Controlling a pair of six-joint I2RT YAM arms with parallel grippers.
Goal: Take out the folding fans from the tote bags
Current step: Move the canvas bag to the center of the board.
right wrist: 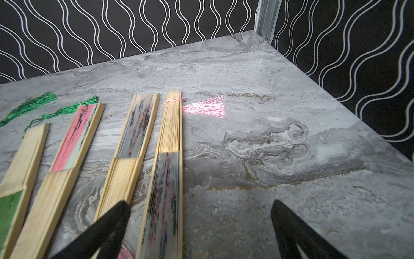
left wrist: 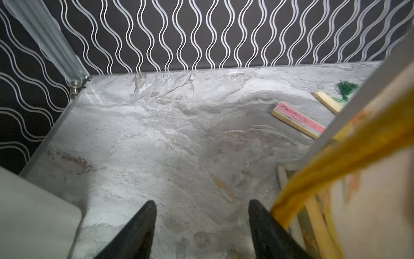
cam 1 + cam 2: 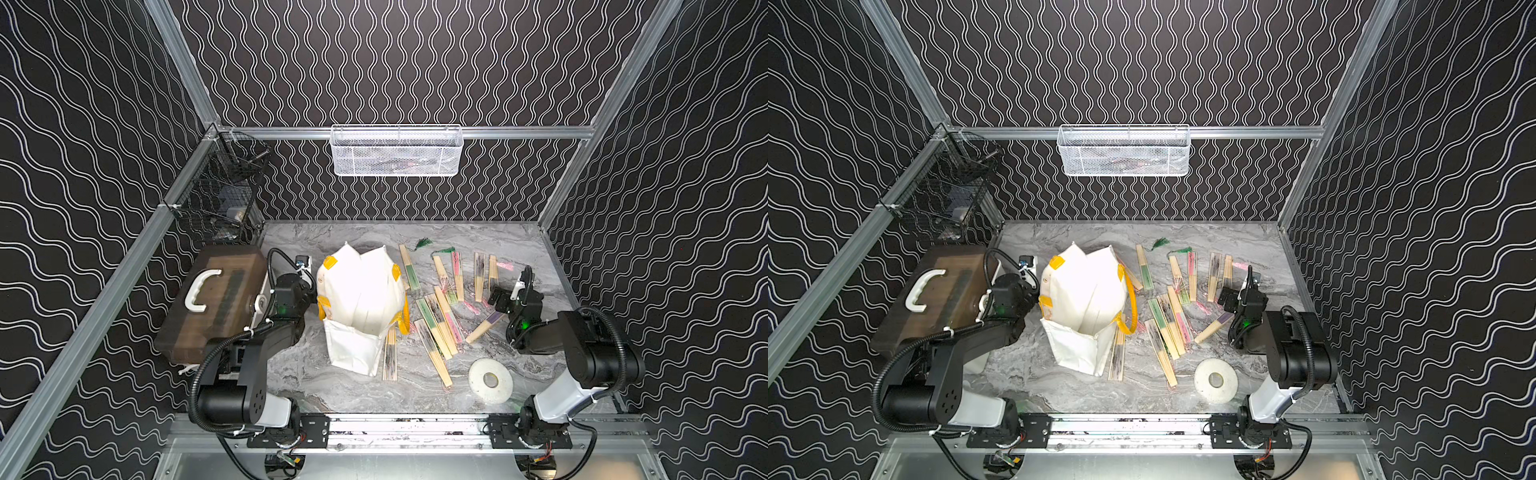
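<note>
Left gripper [image 2: 201, 207]: fingers spread, only bare table [image 2: 156, 134] between them; it sits at the left side of the bag, next to the brown-lidded box [image 3: 216, 299].
Right gripper [image 1: 201, 205]: fingers spread wide and gripping nothing. It is low over the back row of fans, and one ink-flecked fan [image 1: 163, 190] lies on the table between the two fingers.
Tote bag [image 3: 361, 291]: one white canvas bag mid-table, standing open.
Yellow handle [image 2: 331, 161]: hangs just beside the outer face of one left finger; contact cannot be told.
Folding fans [image 3: 438, 322]: about a dozen, closed, on the table right of the bag – some crossed in a loose heap, others side by side further back with green and pink tassels.
Fan by the bag [image 3: 390, 353]: on the table along the bag's right edge, far end under the handle.
Bamboo sticks [image 2: 313, 219]: seen against the canvas in the left wrist view – inside or outside the bag, unclear.
Tape roll [image 3: 490, 380]: white, near the right arm.
</note>
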